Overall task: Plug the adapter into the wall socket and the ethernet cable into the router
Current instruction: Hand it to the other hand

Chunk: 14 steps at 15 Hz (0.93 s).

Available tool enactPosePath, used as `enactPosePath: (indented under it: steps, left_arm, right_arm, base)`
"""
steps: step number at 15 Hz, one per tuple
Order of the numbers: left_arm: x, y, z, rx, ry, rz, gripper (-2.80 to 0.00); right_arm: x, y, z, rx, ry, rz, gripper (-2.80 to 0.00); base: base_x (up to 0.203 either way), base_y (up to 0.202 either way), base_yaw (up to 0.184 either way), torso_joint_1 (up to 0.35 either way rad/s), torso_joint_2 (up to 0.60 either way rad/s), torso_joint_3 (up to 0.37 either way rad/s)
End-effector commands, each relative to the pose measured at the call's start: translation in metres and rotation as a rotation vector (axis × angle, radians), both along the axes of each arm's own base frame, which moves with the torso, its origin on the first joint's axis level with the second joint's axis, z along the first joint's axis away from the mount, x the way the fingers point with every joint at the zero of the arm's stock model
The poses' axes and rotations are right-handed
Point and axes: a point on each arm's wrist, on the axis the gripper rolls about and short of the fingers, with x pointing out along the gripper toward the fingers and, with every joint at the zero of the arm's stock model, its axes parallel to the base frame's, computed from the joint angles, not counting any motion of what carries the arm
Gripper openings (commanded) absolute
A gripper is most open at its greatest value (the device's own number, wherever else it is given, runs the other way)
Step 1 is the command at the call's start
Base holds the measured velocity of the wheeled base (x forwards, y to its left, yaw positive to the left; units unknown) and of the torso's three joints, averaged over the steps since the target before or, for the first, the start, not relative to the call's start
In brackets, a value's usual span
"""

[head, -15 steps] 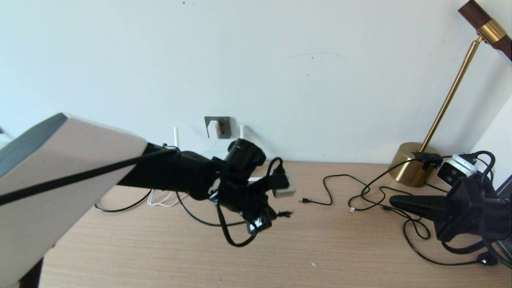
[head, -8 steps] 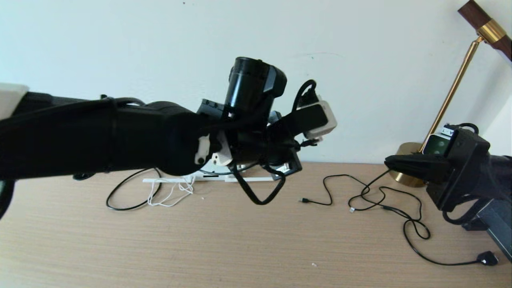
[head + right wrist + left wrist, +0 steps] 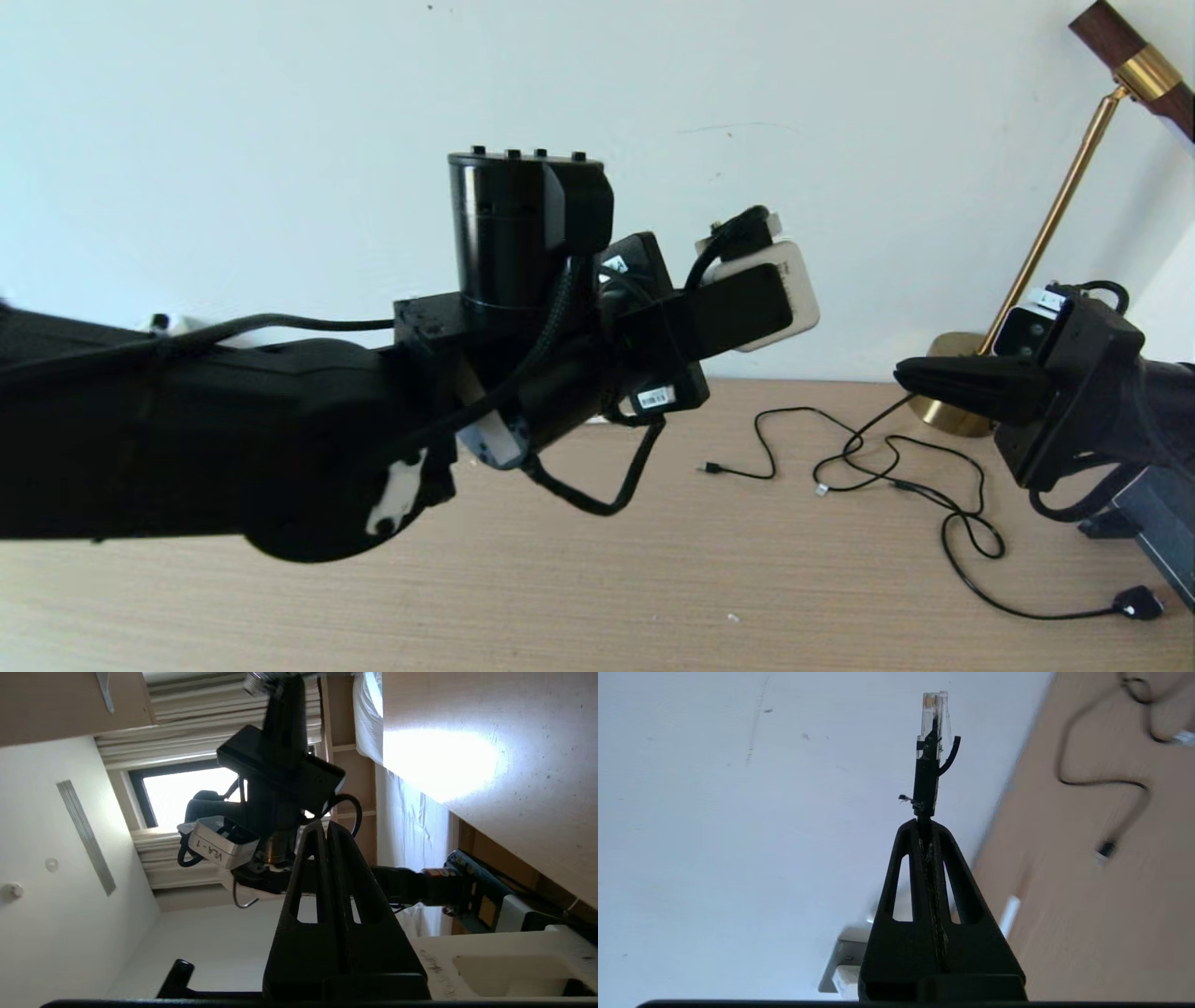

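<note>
Black arms (image 3: 187, 439), looped black cables, slotted tapering black pincers (image 3: 327, 833).

Pale plain wall (image 3: 280, 140); light wood-grain tabletop (image 3: 653, 579); brass lamp (image 3: 1046, 243) (round base) is set at right.

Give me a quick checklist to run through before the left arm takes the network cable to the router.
1. Left gripper shut on the ethernet cable: ok.
2. Clear plug tip sticking out past the fingertips: ok.
3. Router in view: not ok, the left arm blocks the head view.
4. Adapter seated in the wall socket: cannot tell, mostly hidden.
5. Right gripper shut, empty, off to the right above the table: ok.
</note>
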Motion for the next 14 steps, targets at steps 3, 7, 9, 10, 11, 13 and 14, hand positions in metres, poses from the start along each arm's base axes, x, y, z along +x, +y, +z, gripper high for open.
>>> enactPosePath:
  steps: [3, 7, 9, 10, 11, 13, 14]
  left_arm:
    - [-0.028, 0.026, 0.003, -0.002, 0.29, -0.211, -2.8]
    - [-0.035, 0.032, -0.018, 0.017, 0.398, -0.275, -2.8]
    - [-0.035, 0.031, -0.022, -0.001, 0.362, -0.283, -2.8]
    - [-0.035, 0.031, -0.027, 0.003, 0.363, -0.284, -2.8]
    - [-0.036, 0.032, -0.033, 0.016, 0.373, -0.281, -2.8]
    - [-0.038, 0.035, -0.038, 0.014, 0.369, -0.28, -2.8]
    - [-0.039, 0.036, -0.038, 0.014, 0.368, -0.28, -2.8]
  right_arm:
    - [0.0, 0.002, 0.003, -0.042, -0.131, 0.02, -2.8]
    - [-0.005, 0.018, -0.007, -0.091, -0.243, 0.086, -2.8]
    - [-0.01, 0.022, -0.015, -0.133, -0.336, 0.091, -2.8]
    - [-0.01, 0.022, -0.019, -0.163, -0.381, 0.063, -2.8]
    - [-0.01, 0.022, -0.024, -0.194, -0.424, 0.046, -2.8]
    - [-0.01, 0.025, -0.028, -0.22, -0.468, 0.053, 0.0]
    - [-0.011, 0.03, -0.026, -0.215, -0.483, 0.071, 0.0]
  base:
    - [0.0, 0.0, 0.0, 0.0, 0.0, 0.0]
    - [0.0, 0.0, 0.0, 0.0, 0.0, 0.0]
    - [0.0, 0.0, 0.0, 0.0, 0.0, 0.0]
    - [0.0, 0.0, 0.0, 0.0, 0.0, 0.0]
    - [0.0, 0.0, 0.0, 0.0, 0.0, 0.0]
    - [0.0, 0.0, 0.0, 0.0, 0.0, 0.0]
    - [0.0, 0.0, 0.0, 0.0, 0.0, 0.0]
